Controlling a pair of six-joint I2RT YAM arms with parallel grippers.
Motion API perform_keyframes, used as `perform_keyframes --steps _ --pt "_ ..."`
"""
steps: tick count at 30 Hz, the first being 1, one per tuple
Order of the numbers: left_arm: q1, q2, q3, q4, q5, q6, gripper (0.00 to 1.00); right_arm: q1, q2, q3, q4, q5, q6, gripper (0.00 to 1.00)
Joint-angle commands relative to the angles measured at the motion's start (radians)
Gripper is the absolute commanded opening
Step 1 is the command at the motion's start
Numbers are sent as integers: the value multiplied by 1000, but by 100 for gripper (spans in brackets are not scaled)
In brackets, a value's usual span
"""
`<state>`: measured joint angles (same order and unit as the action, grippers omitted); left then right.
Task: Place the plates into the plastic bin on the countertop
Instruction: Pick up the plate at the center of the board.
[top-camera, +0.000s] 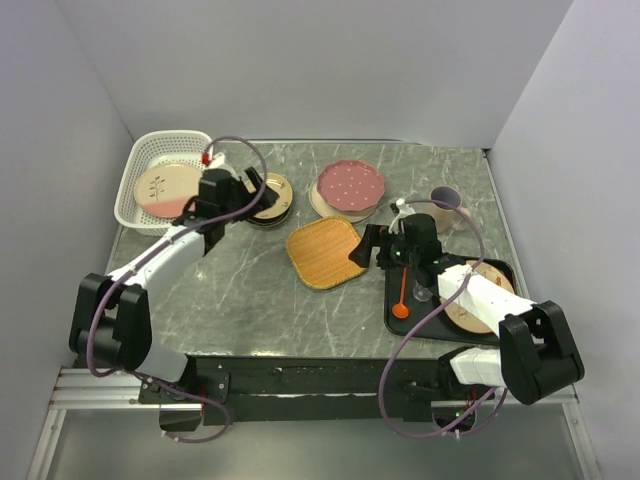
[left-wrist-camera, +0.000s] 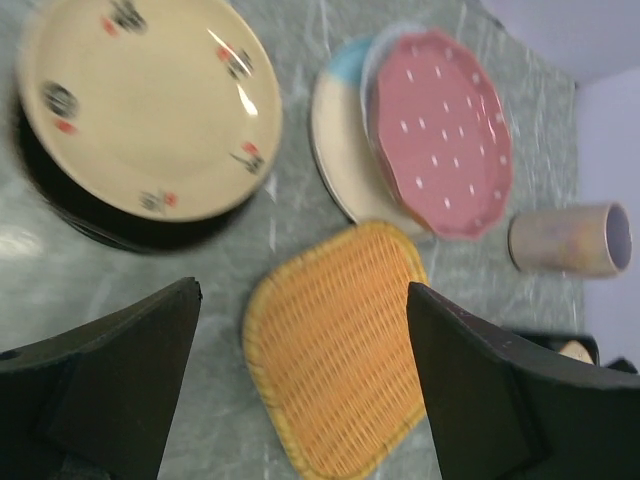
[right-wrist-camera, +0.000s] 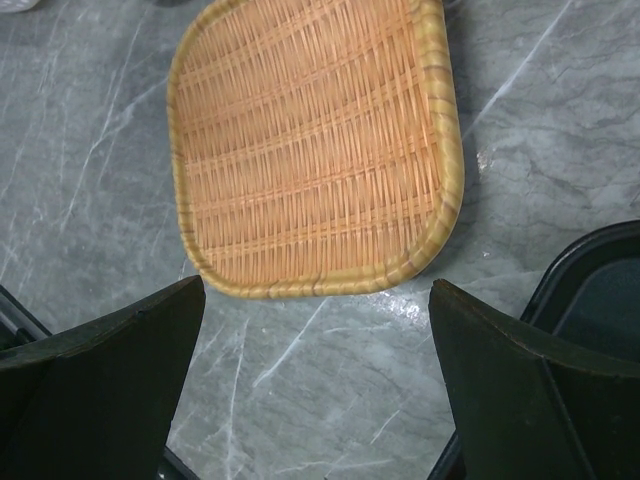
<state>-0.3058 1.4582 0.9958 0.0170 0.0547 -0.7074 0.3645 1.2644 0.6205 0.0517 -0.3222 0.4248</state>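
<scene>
The white lattice bin (top-camera: 130, 185) stands at the back left of the marble countertop (top-camera: 250, 290) and holds the pink-and-cream sprig plate (top-camera: 165, 190). My left gripper (top-camera: 252, 195) is open and empty above the small tan plate (left-wrist-camera: 150, 105), which lies on the dark brown plate (left-wrist-camera: 100, 225). The pink polka-dot plate (top-camera: 350, 185) rests on the blue-and-cream plate (left-wrist-camera: 335, 150). The orange-brown woven squarish plate (top-camera: 325, 252) lies mid-table. My right gripper (top-camera: 362, 250) is open and empty at its right edge; in the right wrist view the plate (right-wrist-camera: 310, 150) lies just beyond the gripper (right-wrist-camera: 315, 330). In the left wrist view the woven plate (left-wrist-camera: 335, 345) shows between the left fingers (left-wrist-camera: 110, 380).
A flat black tray (top-camera: 395, 300) at the front right holds an orange spoon (top-camera: 401, 300) and a tan round plate (top-camera: 480, 295) partly under my right arm. A beige cup (top-camera: 445, 205) stands upright at the back right. Grey walls close three sides.
</scene>
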Motion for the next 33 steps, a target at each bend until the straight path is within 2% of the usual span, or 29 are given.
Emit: perform_keyframes --steps 1,9,24,33 --pt "-72 25 -28 90 -15 -40 88 11 16 19 43 -34 -18 100" --pt "-145 97 -59 133 10 -72 83 13 26 12 50 -38 -20 100" --pt "-164 125 -163 166 -9 -92 80 11 73 18 56 -54 -20 100" --pt "-165 174 -259 291 57 -125 75 11 86 22 53 -52 -18 100"
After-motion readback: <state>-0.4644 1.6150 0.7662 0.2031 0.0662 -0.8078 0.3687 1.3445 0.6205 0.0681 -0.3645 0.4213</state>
